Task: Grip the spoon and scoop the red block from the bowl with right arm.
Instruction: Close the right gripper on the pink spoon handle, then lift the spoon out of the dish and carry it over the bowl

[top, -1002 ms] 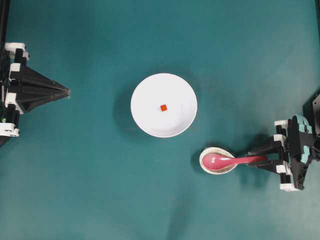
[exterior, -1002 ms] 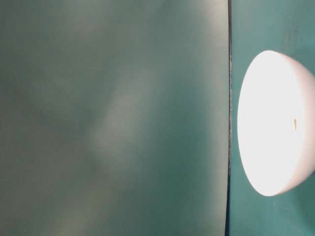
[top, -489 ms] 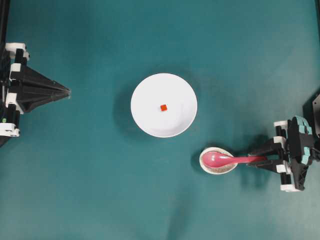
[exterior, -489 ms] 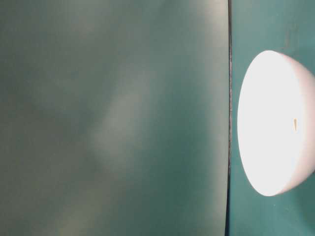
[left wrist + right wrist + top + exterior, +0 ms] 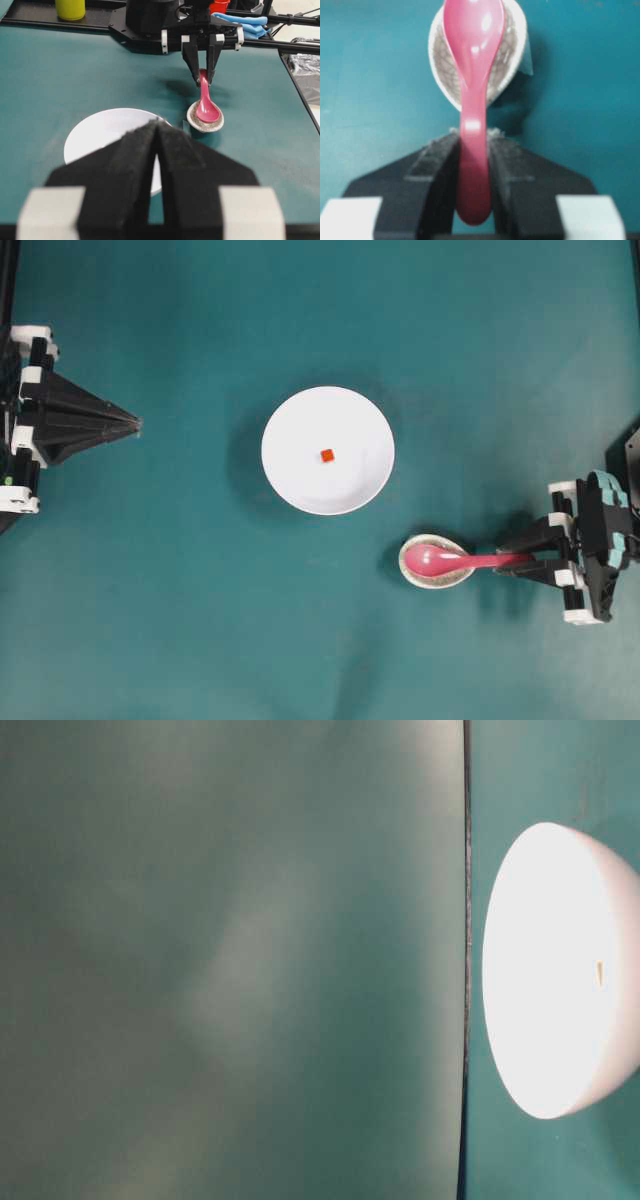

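Right gripper clamped on the handle of the spoon; both pads press the handle's sides, the handle end sticking out behind the fingers toward the wrist. Overhead view puts this gripper close to the tabletop's right edge, below mid-height, fingers pointing left

Spoon lies level, scoop to the left, resting in a small speckled dish. Dish sits right of centre in the lower half of the tabletop; from the right wrist camera its rim shows around the scoop on both sides

Bowl white, round, near the tabletop's centre, up and left of the dish and apart from it. Red block sits alone on the bowl's floor, about mid-bowl. Table-level view shows only the bowl's bright wall and a small orange sliver of the block

Left gripper at the left edge, upper half, well apart from the bowl, jaws drawn together to a point with nothing between them; the left wrist camera confirms the fingers meeting

Teal tabletop throughout
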Robot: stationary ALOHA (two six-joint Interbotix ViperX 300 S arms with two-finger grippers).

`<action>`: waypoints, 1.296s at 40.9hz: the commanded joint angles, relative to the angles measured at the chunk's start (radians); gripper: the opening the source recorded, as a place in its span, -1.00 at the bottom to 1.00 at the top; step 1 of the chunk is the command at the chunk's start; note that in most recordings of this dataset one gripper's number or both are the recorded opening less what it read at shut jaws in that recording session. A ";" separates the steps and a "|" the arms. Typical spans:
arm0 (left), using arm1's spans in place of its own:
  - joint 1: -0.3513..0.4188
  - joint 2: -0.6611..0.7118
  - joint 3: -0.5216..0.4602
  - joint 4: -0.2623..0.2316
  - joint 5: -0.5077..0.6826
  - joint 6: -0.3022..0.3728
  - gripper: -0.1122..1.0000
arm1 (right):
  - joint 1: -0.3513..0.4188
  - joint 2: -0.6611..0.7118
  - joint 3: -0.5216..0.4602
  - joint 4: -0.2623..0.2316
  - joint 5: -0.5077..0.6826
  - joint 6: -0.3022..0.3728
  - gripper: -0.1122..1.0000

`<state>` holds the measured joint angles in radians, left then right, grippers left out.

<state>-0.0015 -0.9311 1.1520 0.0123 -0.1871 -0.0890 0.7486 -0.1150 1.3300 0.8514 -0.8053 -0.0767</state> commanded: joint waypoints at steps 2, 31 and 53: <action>0.000 0.006 -0.028 0.000 -0.006 0.002 -0.78 | -0.005 -0.046 -0.015 0.000 -0.011 -0.020 -0.35; 0.000 0.002 -0.040 0.000 0.003 0.002 -0.78 | -0.354 -0.364 -0.130 -0.002 0.268 -0.360 -0.35; 0.000 -0.006 -0.069 0.000 0.084 0.002 -0.78 | -0.785 -0.453 -0.430 -0.002 0.877 -0.518 -0.36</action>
<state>-0.0015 -0.9403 1.1167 0.0123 -0.1043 -0.0890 0.0107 -0.5691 0.9664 0.8529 0.0015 -0.5937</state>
